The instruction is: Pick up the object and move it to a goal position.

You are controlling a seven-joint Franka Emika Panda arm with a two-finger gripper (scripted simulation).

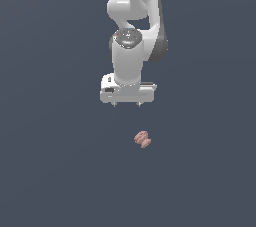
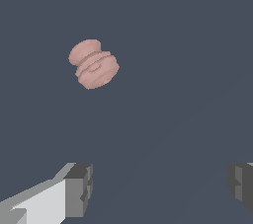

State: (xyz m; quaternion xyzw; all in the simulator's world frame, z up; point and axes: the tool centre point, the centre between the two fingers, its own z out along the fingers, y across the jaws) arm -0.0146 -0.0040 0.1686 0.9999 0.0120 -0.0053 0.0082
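My gripper (image 1: 127,104) hangs with jaws spread wide and empty above the grey floor (image 1: 50,171), the pinkish-brown object (image 1: 142,139) lying apart from it, ungrasped; reach, pickup and carry all remain ahead.

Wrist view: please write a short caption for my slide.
Open end effector apart from the small pinkish-brown ridged object lying on the dark floor.

- We see a bare simulated scene, not a real room: flat, uniform slate-grey ground fills both views.
- The white robot arm (image 1: 131,46) looks smooth, rendered and plainly shaded.
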